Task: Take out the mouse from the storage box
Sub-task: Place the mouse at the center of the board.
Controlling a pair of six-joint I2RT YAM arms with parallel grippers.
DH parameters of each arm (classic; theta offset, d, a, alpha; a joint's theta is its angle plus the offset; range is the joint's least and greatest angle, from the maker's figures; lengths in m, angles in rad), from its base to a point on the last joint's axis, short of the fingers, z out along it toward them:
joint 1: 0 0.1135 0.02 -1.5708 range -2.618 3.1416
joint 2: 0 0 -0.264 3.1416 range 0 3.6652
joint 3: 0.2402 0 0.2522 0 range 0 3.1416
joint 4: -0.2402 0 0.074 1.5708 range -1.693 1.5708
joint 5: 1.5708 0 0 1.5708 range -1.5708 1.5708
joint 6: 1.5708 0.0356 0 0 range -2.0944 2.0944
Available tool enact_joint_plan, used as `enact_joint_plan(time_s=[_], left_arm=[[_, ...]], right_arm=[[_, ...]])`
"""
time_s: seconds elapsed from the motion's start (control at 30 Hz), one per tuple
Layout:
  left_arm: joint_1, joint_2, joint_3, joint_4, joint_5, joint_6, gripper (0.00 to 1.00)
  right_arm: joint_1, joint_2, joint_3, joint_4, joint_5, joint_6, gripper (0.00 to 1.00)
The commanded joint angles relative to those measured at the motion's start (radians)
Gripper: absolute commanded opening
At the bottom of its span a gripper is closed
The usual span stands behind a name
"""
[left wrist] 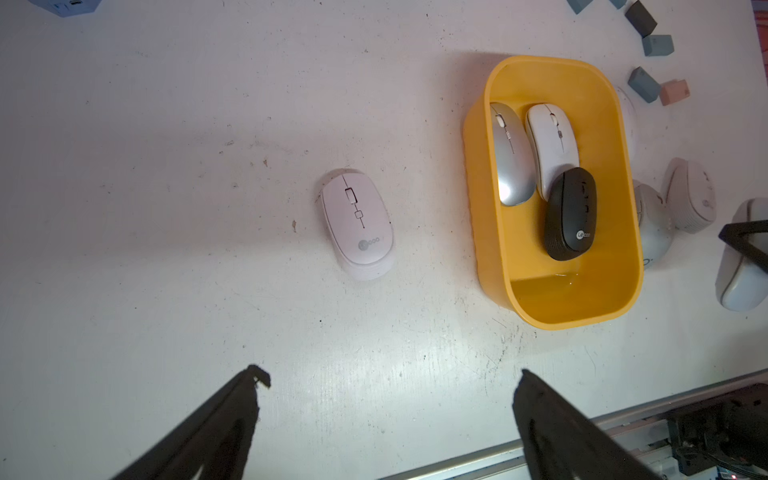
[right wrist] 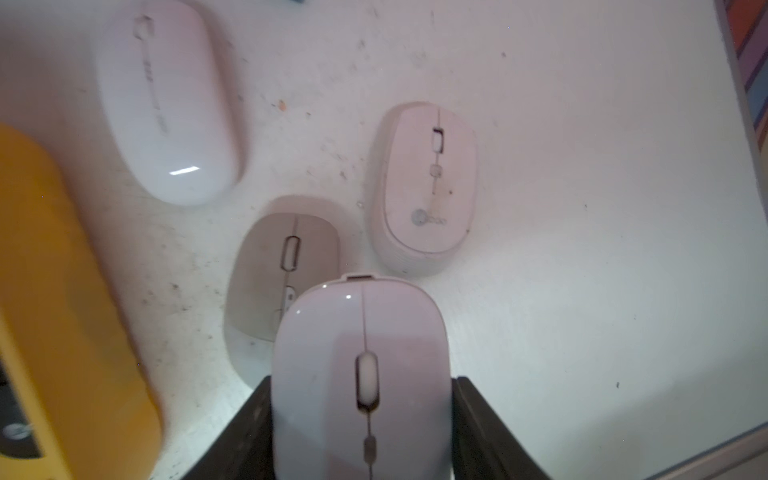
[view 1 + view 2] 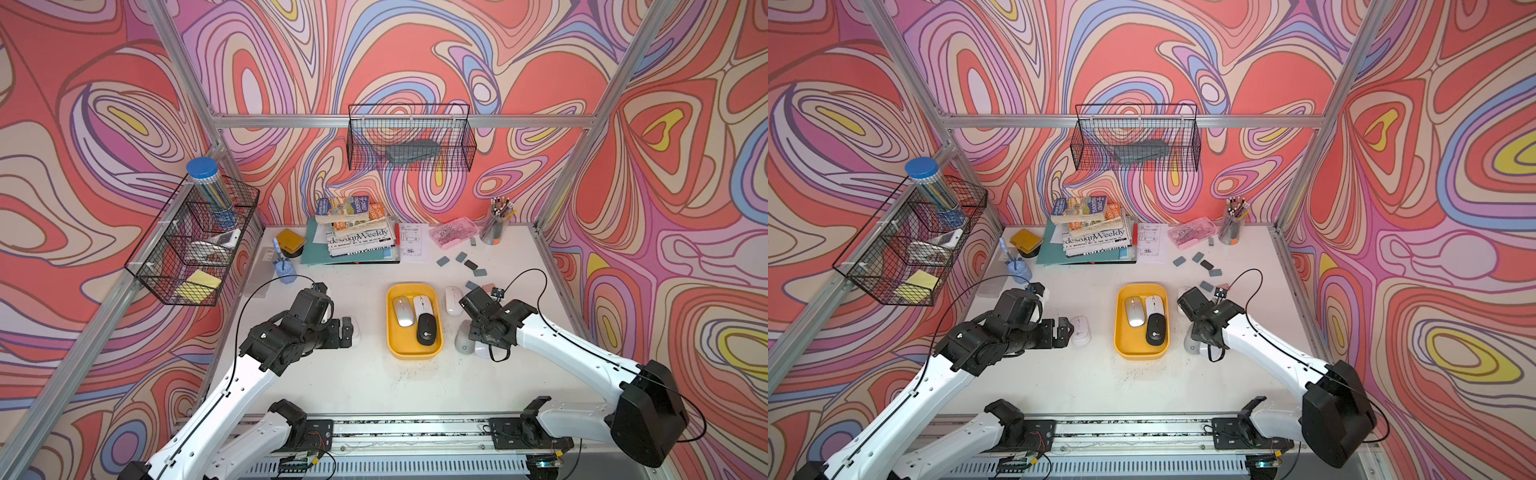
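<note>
The yellow storage box (image 3: pixel 391 332) (image 3: pixel 1119 332) (image 1: pixel 573 299) stands mid-table in both top views. Inside it lie a silver mouse (image 3: pixel 403 311), a white mouse (image 3: pixel 423 302) and a black mouse (image 3: pixel 428 329) (image 1: pixel 570 216). Just right of the box, my right gripper (image 2: pixel 363 380) (image 3: pixel 484 338) is shut on a white mouse (image 2: pixel 332 332) and holds it a little above a grey mouse (image 2: pixel 282 249). My left gripper (image 1: pixel 390 374) (image 3: pixel 347 330) hovers open and empty left of the box, beside a white mouse (image 1: pixel 357 224) (image 3: pixel 1080 330) that lies on the table.
Two more pale mice (image 2: pixel 166 104) (image 2: pixel 428 183) lie right of the box. Small eraser blocks (image 3: pixel 461 262), a pink case (image 3: pixel 455 232), a pencil cup (image 3: pixel 496 226) and a book stack (image 3: pixel 353 232) fill the back. Wire baskets (image 3: pixel 195 249) (image 3: pixel 409 141) hang on the frame.
</note>
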Motion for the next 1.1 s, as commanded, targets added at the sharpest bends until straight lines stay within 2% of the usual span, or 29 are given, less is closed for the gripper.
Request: enact_joint_plan(time_s=[0.0,0.27,0.57,0.8,0.87,0.97,1.07], left_arm=[[-0.001,-0.021,-0.01,0.013,0.011,0.012,0.99],[0.0,-0.019,-0.012,0.014,0.02,0.013,0.99],[0.0,-0.022,-0.015,0.012,0.014,0.01,0.99],[0.001,-0.007,-0.014,0.013,0.023,0.012,0.99],[-0.001,-0.004,-0.014,0.012,0.026,0.012,0.99],[-0.001,-0.005,-0.015,0.009,0.021,0.011,0.99],[0.0,-0.007,-0.018,0.013,0.018,0.011,0.99]], right_arm=[[-0.018,-0.038,-0.051,-0.019,-0.032,0.06,0.54],[-0.018,0.002,-0.153,0.054,-0.135,0.091,0.55],[-0.018,0.084,-0.176,0.101,-0.164,0.068,0.58],[-0.018,0.104,-0.166,0.087,-0.176,0.06,0.73],[-0.018,0.113,-0.15,0.071,-0.171,0.055,0.74],[-0.01,0.054,-0.118,0.015,-0.145,0.076,0.73],[0.025,-0.088,-0.056,-0.07,-0.114,0.089,0.73]])
